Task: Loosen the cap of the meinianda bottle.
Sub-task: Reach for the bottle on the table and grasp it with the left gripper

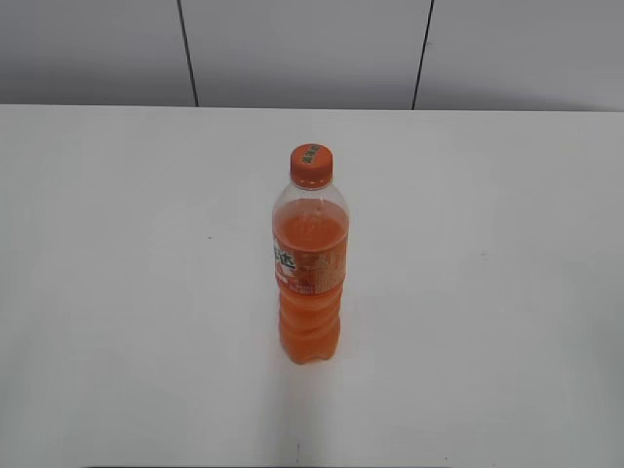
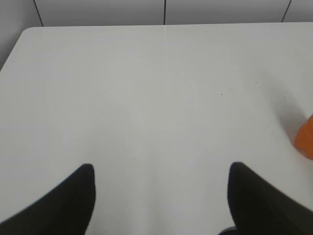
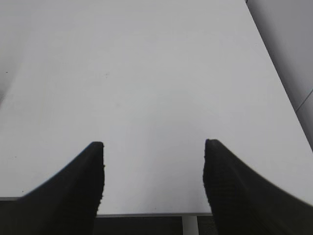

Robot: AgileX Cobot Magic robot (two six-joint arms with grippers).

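Nearest, at the table's (image 1: 117,292) near edge, the right gripper (image 3: 153,161) hung with its jaws spread wide and nothing between them; its wrist view showed only bare white tabletop running away to the far right corner. That pose, raised, tilted down and aimed forward, read as a waiting stance, well apart from any work. The left gripper (image 2: 161,183) was likewise wide open and empty, held above the table and looking toward the far edge. An orange sliver at the right border of its view was probably the bottle's (image 2: 305,139) base, so that arm sat to the bottle's left and nearer. Neither arm appeared in the exterior view.

Farther in, about mid-table, the bottle (image 1: 310,283) stood upright and alone, its label facing partly left. Standing free like that, it would likely need one gripper clamping the body while the other turned the top; otherwise the whole bottle might spin or tip. The cap (image 1: 311,165) sat on the neck, apparently screwed down, and untouched. By my judgement the loosening had not begun.
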